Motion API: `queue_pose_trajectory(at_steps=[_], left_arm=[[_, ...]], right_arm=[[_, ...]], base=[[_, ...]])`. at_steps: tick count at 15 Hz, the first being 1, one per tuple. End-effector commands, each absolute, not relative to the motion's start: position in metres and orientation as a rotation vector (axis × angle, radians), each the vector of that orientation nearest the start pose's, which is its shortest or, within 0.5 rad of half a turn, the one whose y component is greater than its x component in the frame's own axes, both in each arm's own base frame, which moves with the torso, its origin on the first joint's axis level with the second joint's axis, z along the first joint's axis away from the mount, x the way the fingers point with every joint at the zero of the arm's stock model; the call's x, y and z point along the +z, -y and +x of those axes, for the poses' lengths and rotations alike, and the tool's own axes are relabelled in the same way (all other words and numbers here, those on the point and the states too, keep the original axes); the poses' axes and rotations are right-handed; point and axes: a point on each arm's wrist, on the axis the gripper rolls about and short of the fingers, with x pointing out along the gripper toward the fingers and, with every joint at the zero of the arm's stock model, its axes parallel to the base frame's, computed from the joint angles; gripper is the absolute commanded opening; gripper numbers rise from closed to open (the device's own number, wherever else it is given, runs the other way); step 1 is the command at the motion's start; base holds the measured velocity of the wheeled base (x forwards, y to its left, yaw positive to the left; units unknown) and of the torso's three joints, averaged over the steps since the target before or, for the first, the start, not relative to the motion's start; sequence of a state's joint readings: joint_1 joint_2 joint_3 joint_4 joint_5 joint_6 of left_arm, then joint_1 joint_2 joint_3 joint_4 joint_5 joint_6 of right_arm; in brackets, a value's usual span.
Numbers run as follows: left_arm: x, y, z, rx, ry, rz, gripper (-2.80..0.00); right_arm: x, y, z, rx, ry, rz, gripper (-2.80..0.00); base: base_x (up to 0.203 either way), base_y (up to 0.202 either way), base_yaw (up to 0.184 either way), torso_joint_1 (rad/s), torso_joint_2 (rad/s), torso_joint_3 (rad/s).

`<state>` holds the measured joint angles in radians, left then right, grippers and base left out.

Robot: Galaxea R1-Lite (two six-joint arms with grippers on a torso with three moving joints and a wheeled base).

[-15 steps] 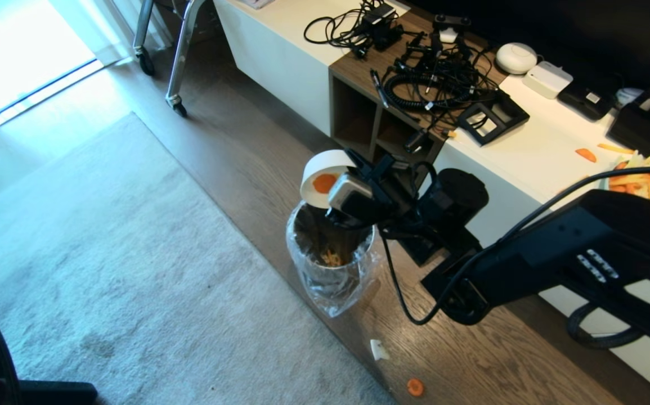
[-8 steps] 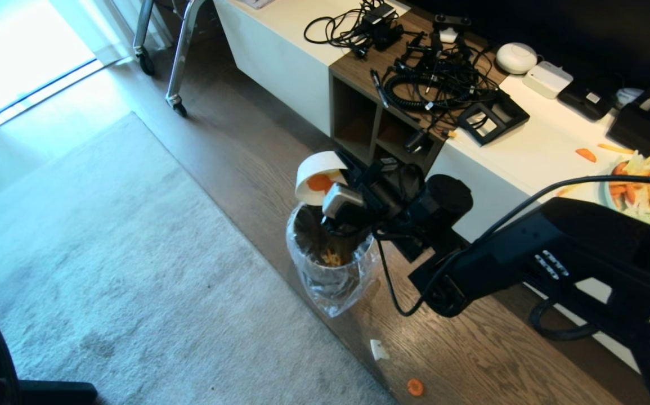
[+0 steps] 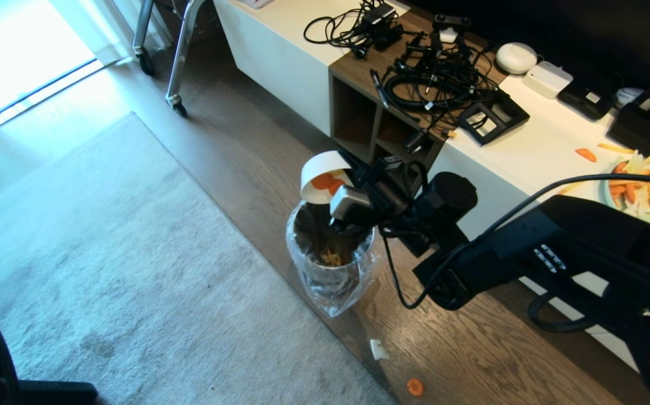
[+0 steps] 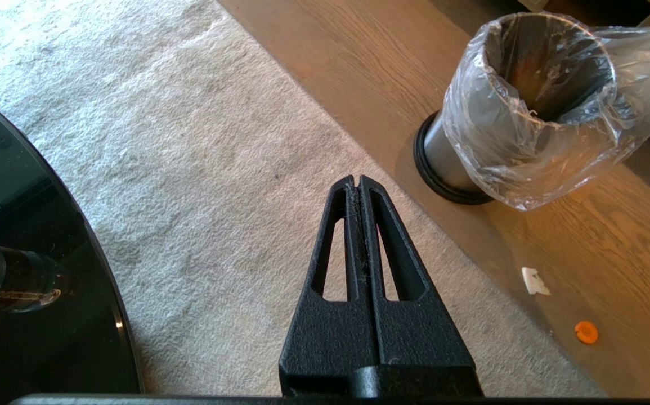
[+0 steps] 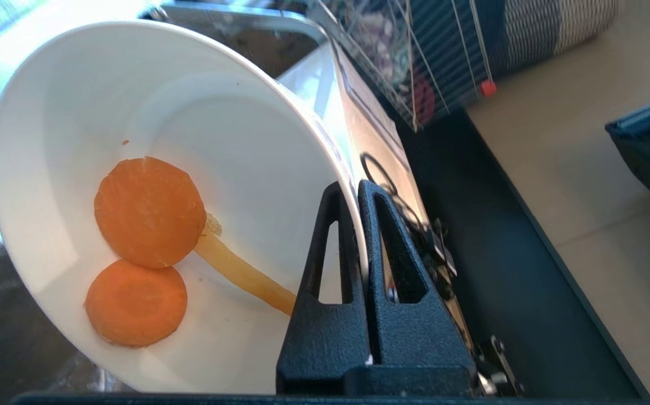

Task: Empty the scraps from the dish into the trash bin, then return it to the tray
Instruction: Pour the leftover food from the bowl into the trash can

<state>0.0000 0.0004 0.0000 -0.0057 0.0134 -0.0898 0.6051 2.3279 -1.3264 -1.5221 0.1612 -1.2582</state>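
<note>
Right pincer [image 5: 358,191] clamps the tilted dish's [image 5: 66,95] rim above the trash bin [image 3: 330,264], carrot slices [image 5: 147,211] inside

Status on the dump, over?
Right claw shut on dish, tipped over trash bin. Two carrot slices inside. Left claw shut, idle.

Wood floor [image 3: 257,152], pale rug [image 3: 105,270], white low cabinet [image 3: 279,50]

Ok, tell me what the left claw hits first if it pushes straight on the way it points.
Probably the pale carpet. The left claw, shut and holding nothing, points across it; nothing stands between. The trash bin sits off to one side, likely out of its line, though depth is hard to judge.
</note>
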Motion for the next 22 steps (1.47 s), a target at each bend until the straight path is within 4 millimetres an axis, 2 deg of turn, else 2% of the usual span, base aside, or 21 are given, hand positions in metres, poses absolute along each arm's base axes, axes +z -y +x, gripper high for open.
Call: queue_pose_trajectory(at_steps=[1,5,8,12,17,22], left_arm=[[0.076,0.0,-0.023,0.014,0.007,-0.091,-2.8],[0.076,0.0,-0.023,0.014,0.007,-0.091,-2.8],[0.076,0.0,-0.023,0.014,0.007,-0.091,-2.8],[0.076,0.0,-0.023,0.014,0.007,-0.091,-2.8],[0.076,0.0,-0.023,0.014,0.007,-0.091,-2.8],[0.076,0.0,-0.023,0.014,0.007,-0.091,-2.8]], right_arm=[[0.167,-0.259,0.366,0.326,0.965,-1.033,-2.8],[0.173,-0.256,0.367,0.334,0.991,-1.012,-2.8],[0.186,-0.246,0.367,0.317,1.025,-1.027,-2.8],[0.198,-0.24,0.364,0.383,1.133,-1.046,-2.8],[0.19,-0.217,0.379,0.471,1.238,-1.159,-2.8],[0.177,-0.219,0.385,0.52,1.268,-1.185,-2.8]], base=[[0.0,0.0,0.0,0.0,0.0,0.0],[0.0,0.0,0.0,0.0,0.0,0.0],[0.0,0.0,0.0,0.0,0.0,0.0],[0.0,0.0,0.0,0.0,0.0,0.0],[0.0,0.0,0.0,0.0,0.0,0.0],[0.0,0.0,0.0,0.0,0.0,0.0]])
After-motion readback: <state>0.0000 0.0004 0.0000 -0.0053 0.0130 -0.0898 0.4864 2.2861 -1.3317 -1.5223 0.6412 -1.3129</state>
